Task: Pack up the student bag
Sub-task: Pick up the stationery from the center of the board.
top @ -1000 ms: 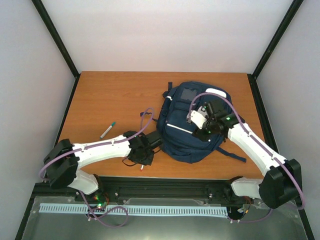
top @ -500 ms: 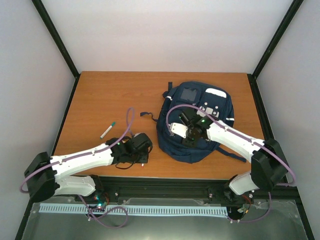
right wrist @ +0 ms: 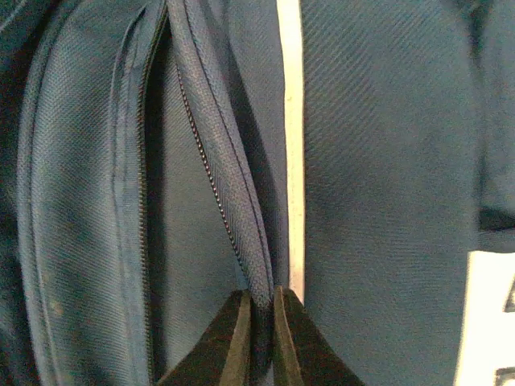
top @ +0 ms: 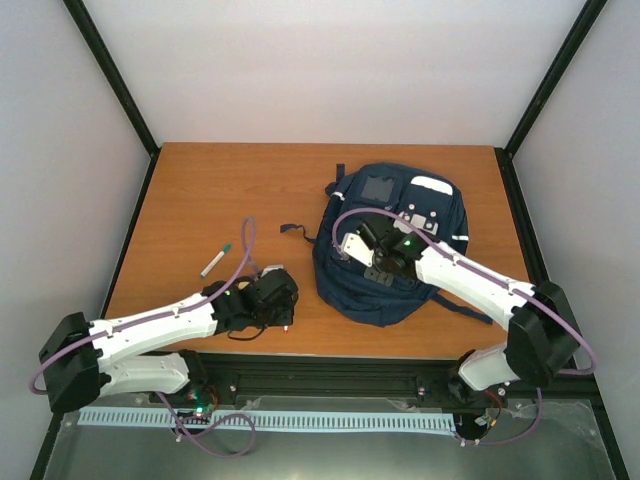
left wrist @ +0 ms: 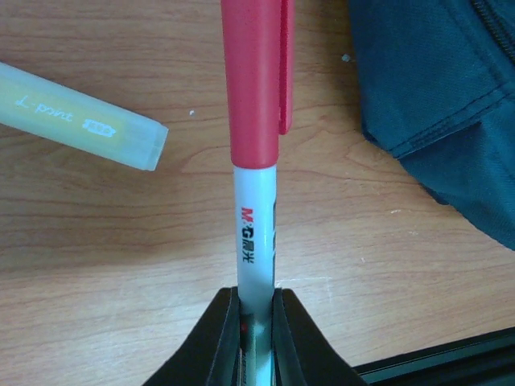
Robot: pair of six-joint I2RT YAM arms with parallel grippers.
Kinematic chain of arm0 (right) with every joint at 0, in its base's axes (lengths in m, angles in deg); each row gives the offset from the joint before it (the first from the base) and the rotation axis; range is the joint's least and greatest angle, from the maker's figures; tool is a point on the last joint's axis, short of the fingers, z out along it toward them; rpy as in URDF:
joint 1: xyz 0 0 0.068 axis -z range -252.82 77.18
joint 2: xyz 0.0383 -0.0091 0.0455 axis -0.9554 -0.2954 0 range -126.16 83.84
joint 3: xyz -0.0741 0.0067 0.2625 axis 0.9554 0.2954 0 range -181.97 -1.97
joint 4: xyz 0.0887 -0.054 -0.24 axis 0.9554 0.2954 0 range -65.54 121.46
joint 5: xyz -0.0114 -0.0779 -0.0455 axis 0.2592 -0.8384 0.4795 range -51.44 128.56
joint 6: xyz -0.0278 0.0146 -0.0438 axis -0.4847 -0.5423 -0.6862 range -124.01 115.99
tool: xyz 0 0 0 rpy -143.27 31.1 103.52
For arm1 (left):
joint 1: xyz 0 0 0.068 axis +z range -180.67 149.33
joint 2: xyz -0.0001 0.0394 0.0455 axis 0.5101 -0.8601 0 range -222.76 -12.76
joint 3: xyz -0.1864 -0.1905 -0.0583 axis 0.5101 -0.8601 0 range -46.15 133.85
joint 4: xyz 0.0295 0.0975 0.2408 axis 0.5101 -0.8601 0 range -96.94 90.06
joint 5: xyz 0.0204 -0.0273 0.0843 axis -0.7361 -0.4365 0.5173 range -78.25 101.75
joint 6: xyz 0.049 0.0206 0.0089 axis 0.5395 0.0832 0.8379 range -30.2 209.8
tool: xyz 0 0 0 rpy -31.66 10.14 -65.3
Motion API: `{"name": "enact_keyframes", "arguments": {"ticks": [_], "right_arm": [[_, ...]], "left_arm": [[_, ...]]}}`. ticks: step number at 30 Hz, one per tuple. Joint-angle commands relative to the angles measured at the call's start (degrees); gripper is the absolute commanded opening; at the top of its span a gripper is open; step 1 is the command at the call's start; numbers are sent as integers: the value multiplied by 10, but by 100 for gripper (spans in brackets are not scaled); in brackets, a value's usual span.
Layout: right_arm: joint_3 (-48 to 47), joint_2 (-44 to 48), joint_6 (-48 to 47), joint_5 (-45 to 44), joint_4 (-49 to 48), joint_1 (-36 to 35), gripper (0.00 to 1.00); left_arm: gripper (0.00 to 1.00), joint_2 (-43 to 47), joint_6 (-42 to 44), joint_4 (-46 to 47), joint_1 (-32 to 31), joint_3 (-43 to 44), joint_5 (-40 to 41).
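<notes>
Your right end effector is pinched on a zipper-edge fold of the student bag, which lies right of centre on the worktop; pulled sharply, that fold may slip free. Your left end effector clamps the red-capped pen by its tail, so it may pivot on contact.

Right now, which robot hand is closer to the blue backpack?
Right. The right gripper pinches the backpack fabric; the left gripper holds a red-capped pen over the table beside it.
</notes>
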Motion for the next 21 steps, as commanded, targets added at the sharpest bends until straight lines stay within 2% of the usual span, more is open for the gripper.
{"name": "enact_keyframes", "arguments": {"ticks": [1, 8, 14, 18, 21], "right_arm": [[-40, 33, -3, -42, -17, 4, 3], [-50, 47, 3, -29, -2, 9, 3], [-108, 74, 10, -3, 26, 21, 3], [-154, 81, 20, 23, 50, 34, 3], [-176, 83, 22, 35, 56, 41, 3]], "left_arm": [[1, 0, -10, 40, 6, 7, -1], [1, -23, 6, 58, 6, 41, 0], [1, -25, 25, 193, 6, 50, -67], [1, -67, 41, 194, 7, 102, -94], [1, -98, 40, 228, 7, 123, -141]]}}
